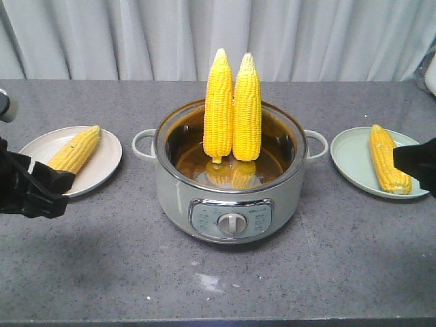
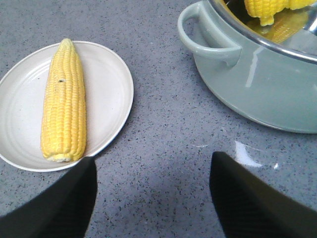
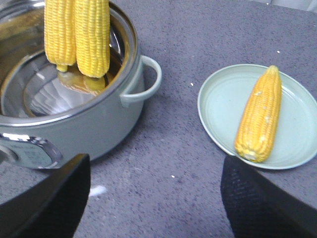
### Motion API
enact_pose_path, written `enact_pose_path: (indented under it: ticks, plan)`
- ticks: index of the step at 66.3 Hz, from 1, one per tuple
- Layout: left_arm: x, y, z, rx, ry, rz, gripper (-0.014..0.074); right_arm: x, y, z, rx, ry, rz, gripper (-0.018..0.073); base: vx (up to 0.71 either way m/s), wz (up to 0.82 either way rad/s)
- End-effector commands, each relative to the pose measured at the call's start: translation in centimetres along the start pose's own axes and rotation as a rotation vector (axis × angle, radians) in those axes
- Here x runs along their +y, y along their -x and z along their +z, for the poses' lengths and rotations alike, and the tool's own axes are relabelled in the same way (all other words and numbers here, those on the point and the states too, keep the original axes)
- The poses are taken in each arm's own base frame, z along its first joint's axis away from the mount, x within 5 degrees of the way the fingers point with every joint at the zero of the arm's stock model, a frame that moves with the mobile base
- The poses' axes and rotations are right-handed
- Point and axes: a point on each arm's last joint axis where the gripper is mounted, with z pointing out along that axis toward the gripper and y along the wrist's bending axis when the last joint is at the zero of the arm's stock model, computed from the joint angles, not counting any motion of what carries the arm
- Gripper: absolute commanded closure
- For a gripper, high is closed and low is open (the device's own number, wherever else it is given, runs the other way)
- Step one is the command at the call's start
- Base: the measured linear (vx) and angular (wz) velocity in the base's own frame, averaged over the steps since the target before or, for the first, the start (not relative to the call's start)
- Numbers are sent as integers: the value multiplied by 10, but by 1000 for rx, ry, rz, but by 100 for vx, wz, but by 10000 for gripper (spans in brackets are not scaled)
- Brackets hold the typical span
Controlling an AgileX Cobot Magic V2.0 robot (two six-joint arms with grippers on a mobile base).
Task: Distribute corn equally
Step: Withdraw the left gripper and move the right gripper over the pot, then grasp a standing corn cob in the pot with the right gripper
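The grey counter (image 1: 102,259) bears two corn cobs (image 1: 219,102) upright in the pot (image 1: 231,197), one cob (image 1: 76,150) on each plate (image 1: 105,160). Left gripper (image 2: 152,161) and right gripper (image 3: 156,159) both gape wide, holding nothing

A staged kitchen is showing: a speckled grey worktop (image 1: 102,272) is carrying an electric cooking pot (image 1: 170,197) (dial on its front) holding corn (image 1: 219,102), plus a white plate (image 1: 103,160) and a green plate (image 1: 351,153); a pleated curtain (image 1: 136,34) is hanging behind.

There are four cobs of corn (image 1: 218,105), two plates (image 1: 103,162), one cooking pot (image 1: 172,197) with two handles (image 1: 142,144) and one knob (image 1: 233,223), all on one worktop (image 1: 340,266).
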Motion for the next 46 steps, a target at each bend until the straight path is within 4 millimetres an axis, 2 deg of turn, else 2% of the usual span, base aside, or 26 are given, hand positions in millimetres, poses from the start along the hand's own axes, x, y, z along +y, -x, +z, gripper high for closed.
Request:
enact_pose_path:
  ticks: [1,24,37,46]
  plan:
    - [-1,13,-11,-105,-4,-2,133,2,20,0,-111,31,18,35,0,0]
    - [-1,13,-11,-105,-4,-2,133,2,78,53,-78,201,-57,13,0,0]
    - [-1,13,-11,-105,-4,-2,133,9,113,98,-77,278,-111,-32,0,0]
    - [-1,13,-11,-105,-4,-2,133,15,131,137,-59,305,-126,-35,0,0]
